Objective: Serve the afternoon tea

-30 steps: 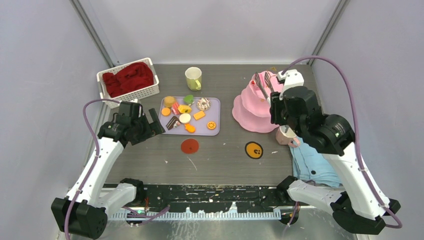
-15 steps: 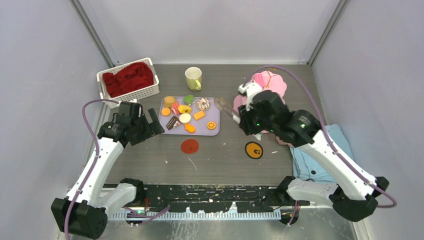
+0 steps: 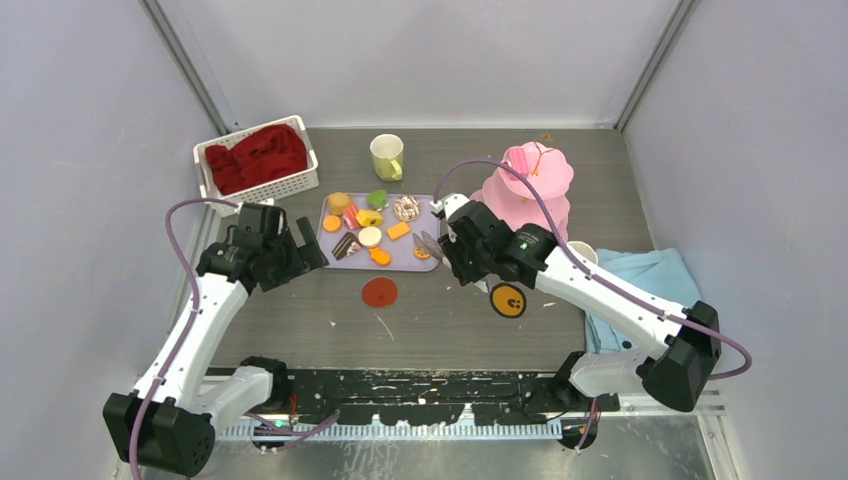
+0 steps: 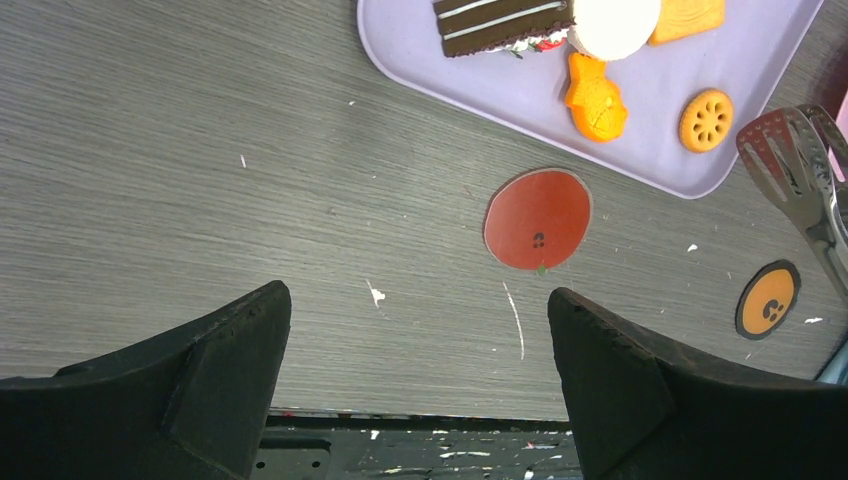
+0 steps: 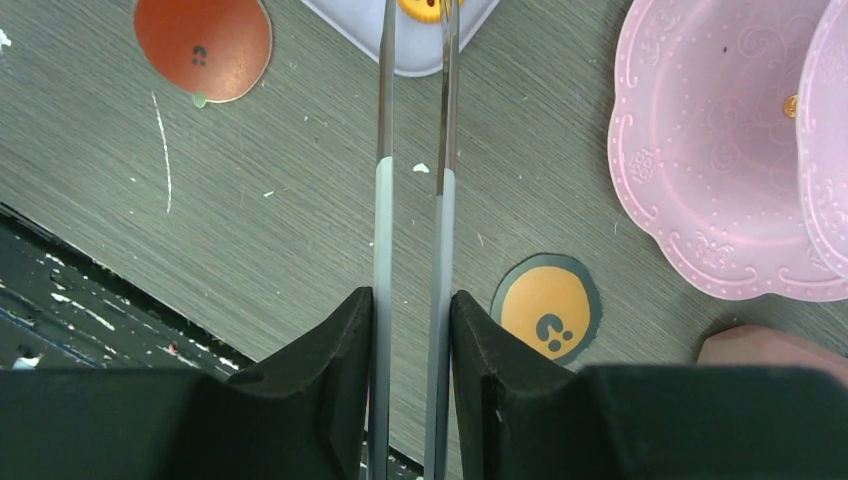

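2 right fingers (image 5: 330,385) on tongs (image 5: 385,150); left fingers (image 4: 205,395) wide

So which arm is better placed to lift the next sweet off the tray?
Right. The right gripper holds the tongs, tips at the round orange biscuit on the tray; the left gripper hangs open, empty, off it.

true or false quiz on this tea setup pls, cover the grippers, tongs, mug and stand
1. The right gripper is shut on the tongs. True.
2. The left gripper grips a pastry. False: it is open and empty.
3. The yellow-green mug stands on the red coaster. False: the coaster is bare; the mug stands beyond the tray.
4. The tongs' tips reach the tray's corner by the round biscuit. True.
5. The pink stand holds a sweet. True.
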Controlling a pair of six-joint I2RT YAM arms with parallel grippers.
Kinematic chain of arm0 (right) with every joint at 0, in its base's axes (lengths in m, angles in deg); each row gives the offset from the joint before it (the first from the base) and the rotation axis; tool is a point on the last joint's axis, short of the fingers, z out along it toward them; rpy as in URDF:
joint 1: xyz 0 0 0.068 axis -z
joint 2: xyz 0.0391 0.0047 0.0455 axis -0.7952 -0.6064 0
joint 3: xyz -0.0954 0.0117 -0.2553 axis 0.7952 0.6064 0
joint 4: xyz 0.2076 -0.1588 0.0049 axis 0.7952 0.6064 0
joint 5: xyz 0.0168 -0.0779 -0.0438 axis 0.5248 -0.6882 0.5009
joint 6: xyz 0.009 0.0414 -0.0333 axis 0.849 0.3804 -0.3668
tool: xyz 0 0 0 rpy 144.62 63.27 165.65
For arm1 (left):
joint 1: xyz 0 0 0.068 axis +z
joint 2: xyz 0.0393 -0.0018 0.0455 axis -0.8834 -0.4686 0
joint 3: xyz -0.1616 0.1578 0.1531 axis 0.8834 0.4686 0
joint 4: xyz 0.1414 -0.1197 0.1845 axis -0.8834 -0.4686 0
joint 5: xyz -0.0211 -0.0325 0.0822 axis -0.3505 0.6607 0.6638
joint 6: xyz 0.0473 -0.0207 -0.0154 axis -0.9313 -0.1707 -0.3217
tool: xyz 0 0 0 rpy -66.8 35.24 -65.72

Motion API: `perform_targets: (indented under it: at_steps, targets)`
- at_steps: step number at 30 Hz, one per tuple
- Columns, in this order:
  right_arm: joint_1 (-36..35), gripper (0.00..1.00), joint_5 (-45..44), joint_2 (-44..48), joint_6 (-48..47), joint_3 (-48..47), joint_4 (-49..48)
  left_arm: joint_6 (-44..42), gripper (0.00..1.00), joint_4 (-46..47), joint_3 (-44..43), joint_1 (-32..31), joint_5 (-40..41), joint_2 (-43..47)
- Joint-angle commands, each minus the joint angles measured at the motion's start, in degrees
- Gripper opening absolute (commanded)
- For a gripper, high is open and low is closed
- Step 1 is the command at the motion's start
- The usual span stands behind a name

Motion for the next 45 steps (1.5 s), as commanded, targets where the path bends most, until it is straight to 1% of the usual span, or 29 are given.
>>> perform_targets:
  at_steps: [1, 6, 9, 12, 19, 25, 27, 29, 32, 38, 45]
  targets:
    - [0.0, 0.02, -1.9, 1.0, 0.0, -0.2, -7.0, 0.6, 0.99, 1.3, -0.3, -0.2, 0.6, -0.2]
    - [0.0, 0.01, -2.7, 1.9, 1.0, 1.5, -7.8, 0.6, 0.99, 1.4, -0.3, -0.2, 0.3, -0.6]
    - [0.0, 0.01, -8.5, 4.4, 3.2, 4.3, -6.9, 0.5, 0.99, 1.4, -0.1, -0.2, 0.7, -0.1]
    - [0.0, 0.03, -13.0, 8.2, 6.7, 10.3, -7.7, 0.5, 0.99, 1.9, 0.4, -0.2, 0.4, 0.0]
    - [-0.7, 0.05, -11.2, 15.2, 12.3, 22.1, -14.1, 0.6, 0.99, 2.4, 0.0, -0.2, -0.7, -1.0]
    - [-2.7, 0.1, -12.4, 15.2, 15.7, 29.6, -20.6, 0.7, 0.99, 2.9, 0.0, -0.3, -1.0, -1.4]
    - [-4.0, 0.15, -15.0, 13.9, 17.6, 31.5, -22.8, 0.9, 0.99, 2.9, 0.1, -0.3, -1.2, -1.7]
    - [-5.0, 0.17, -17.2, 12.4, 19.3, 32.9, -24.7, 0.8, 0.99, 2.9, 0.3, -0.3, -1.2, -1.8]
    - [-5.8, 0.24, -18.4, 10.5, 21.7, 33.5, -27.4, 0.9, 0.99, 2.9, 0.5, -0.3, -1.2, -1.7]
    - [-6.7, 0.31, -20.4, 7.0, 25.0, 36.9, -34.6, 0.8, 0.99, 3.0, 0.9, -0.3, -1.3, -1.7]
    - [-7.6, 0.54, -22.8, 4.7, 26.3, 40.3, -41.0, 0.6, 0.99, 4.5, 1.0, -0.3, -1.4, -2.0]
